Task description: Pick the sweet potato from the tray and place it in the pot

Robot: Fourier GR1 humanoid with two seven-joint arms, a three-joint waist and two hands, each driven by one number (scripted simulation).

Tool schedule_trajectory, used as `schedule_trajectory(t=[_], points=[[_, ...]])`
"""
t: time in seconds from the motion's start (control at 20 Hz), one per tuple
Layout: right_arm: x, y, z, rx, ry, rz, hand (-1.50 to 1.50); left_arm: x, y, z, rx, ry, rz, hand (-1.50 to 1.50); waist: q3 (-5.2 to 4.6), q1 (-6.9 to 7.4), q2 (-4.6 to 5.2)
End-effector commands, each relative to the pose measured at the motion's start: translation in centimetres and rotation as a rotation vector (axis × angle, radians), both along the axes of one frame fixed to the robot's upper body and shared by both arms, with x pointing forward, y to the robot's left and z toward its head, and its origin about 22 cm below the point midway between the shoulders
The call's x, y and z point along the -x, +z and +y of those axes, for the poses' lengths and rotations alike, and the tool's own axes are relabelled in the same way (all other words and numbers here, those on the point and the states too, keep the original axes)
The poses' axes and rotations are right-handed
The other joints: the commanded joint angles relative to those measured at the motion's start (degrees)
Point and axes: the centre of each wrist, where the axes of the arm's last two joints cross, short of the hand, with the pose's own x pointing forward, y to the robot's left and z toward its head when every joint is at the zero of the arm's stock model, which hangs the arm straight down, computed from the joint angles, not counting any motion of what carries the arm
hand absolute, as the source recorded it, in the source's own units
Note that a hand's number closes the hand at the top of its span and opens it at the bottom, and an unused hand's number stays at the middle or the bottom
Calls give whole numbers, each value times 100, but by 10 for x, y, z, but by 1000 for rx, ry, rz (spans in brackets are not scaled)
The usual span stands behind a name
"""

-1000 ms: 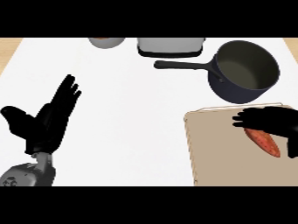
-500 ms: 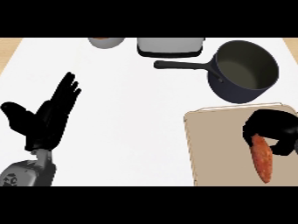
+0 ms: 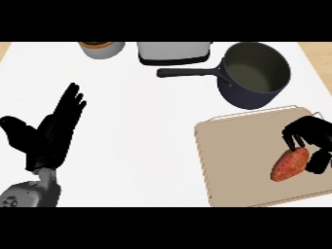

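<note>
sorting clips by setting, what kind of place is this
Most likely a kitchen counter: a dark pot with a long handle stands at the back, a sweet potato is over a tan tray in the right robot hand, and a white container sits by the far edge.

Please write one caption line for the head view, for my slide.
Right hand curled on the sweet potato above the tray, pot beyond.

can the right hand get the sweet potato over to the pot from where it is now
Probably yes. The right hand is curled on the sweet potato over the tray, and the pot stands open just beyond the tray's far edge, with nothing between them.
</note>
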Motion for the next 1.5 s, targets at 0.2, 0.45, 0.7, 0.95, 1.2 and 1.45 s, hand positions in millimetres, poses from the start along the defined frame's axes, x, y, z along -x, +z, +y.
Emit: schedule_trajectory(t=[0.2, 0.45, 0.7, 0.95, 1.2, 1.45], points=[[22, -18, -45, 53, -720, 3, 150, 4, -5, 13, -14, 67, 24, 0, -113, -684, -134], [15, -3, -55, 107, -1086, -127, 150, 7, -8, 20, -23, 104, 39, 0, -161, -719, -251], [-13, 35, -46, 105, -1370, -338, 150, 8, -9, 22, -24, 108, 45, 0, -200, -444, -307], [-49, 94, -20, 116, -1545, -604, 150, 7, -7, 16, -34, 66, 43, 0, -216, 45, -230], [-80, 158, 23, 92, -1696, -845, 150, 4, -3, 5, -41, -8, 30, 0, -179, 539, -110], [-102, 196, 75, 144, -1860, -938, 150, -1, 3, -13, -20, -86, 5, 0, -124, 811, 22]])
